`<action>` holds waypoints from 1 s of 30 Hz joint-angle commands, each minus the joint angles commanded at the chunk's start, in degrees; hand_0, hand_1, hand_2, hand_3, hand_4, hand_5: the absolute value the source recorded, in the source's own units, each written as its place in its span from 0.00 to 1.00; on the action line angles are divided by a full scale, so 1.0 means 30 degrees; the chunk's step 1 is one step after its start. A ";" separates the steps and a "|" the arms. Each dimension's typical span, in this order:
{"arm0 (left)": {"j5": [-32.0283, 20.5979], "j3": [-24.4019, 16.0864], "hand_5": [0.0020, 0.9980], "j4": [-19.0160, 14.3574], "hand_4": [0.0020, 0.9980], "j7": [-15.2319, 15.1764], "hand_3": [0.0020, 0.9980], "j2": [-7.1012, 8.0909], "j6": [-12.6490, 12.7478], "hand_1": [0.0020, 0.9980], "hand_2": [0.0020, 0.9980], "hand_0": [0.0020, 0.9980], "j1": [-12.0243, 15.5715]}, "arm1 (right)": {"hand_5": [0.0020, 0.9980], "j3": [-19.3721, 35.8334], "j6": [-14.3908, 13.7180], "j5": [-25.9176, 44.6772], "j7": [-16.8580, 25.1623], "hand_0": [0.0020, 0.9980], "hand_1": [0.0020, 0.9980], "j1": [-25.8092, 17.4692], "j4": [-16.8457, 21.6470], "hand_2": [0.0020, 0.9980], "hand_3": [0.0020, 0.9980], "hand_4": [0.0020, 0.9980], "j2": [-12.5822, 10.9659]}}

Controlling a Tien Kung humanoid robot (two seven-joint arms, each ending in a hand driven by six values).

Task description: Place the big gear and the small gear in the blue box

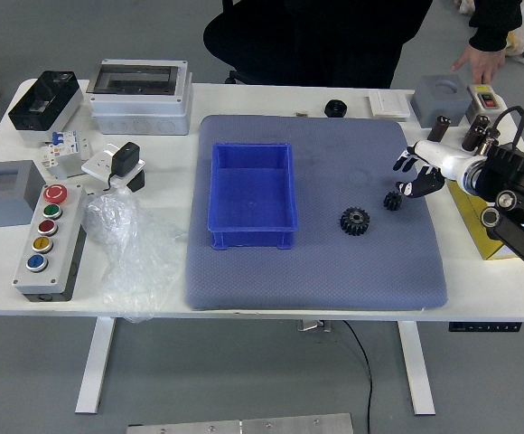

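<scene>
So there was a decent gap on the mat (316, 285) between the blue box (251, 240) and big gear (354, 221), enough for a hand to pass. The box's open top gave a way in, but its raised walls blocked low sideways entry. Right hand (450, 161) crowded the small gear (392, 201), though fingertip clearance there was kinda hard to judge.

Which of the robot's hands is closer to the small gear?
Right. The open right hand is just beyond the small gear and to its right, though I can't tell whether they touch; the left hand is out of view.
</scene>
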 joint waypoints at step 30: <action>0.0192 -0.0097 0.37 -0.0042 0.59 0.0006 0.78 -0.0192 -0.0027 0.83 0.83 0.86 0.0016 | 0.17 -0.1019 -0.0182 0.0748 0.0685 0.57 0.55 0.0343 -0.2877 0.73 0.73 0.65 0.1004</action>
